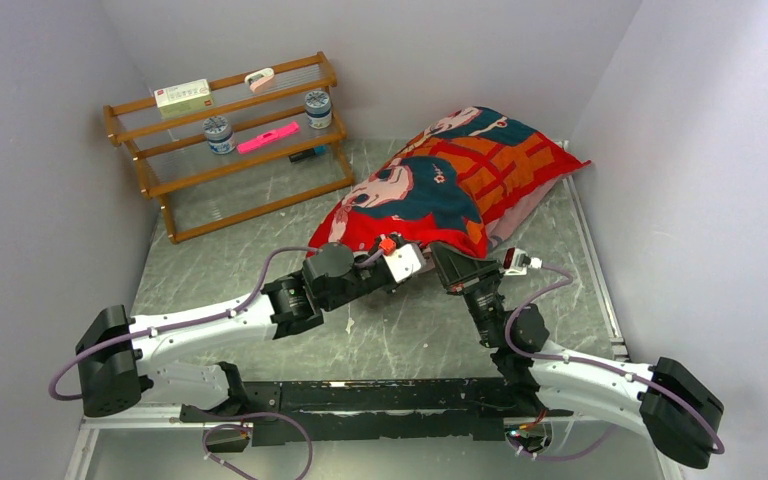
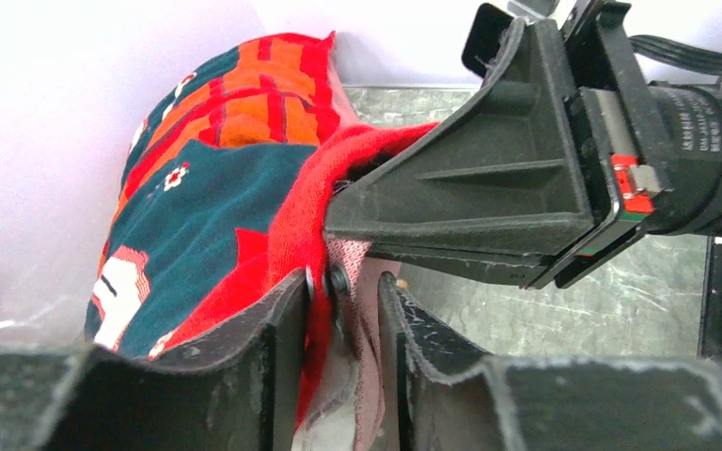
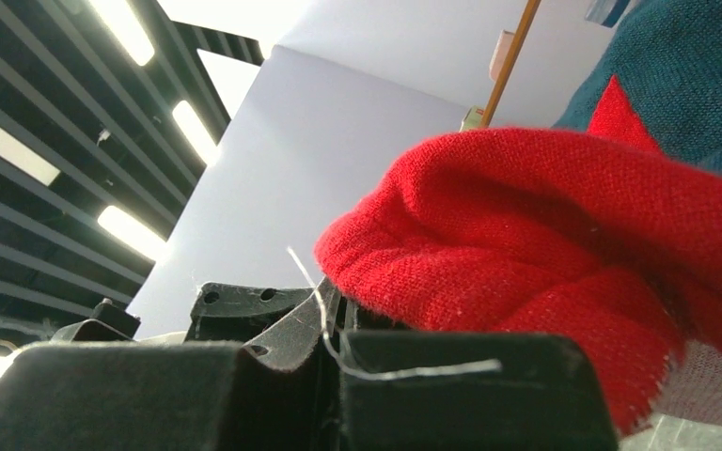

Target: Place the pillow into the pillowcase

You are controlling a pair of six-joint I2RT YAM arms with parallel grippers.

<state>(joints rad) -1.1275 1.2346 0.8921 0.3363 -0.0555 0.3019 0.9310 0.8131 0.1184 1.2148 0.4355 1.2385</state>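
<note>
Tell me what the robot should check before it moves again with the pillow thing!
1. Right gripper shut on the pillowcase edge: ok, the red edge is lifted up at its tip.
2. Left gripper holding the edge too: not ok, its fingers stand apart with the cloth loose between them.
3. Pillow all the way inside: cannot tell. The pillowcase looks plump, but no white pillow clearly shows.
4. Pillowcase resting on the table: ok.
5. Wooden rack apart from both arms: ok, it stands at the far left corner.
</note>
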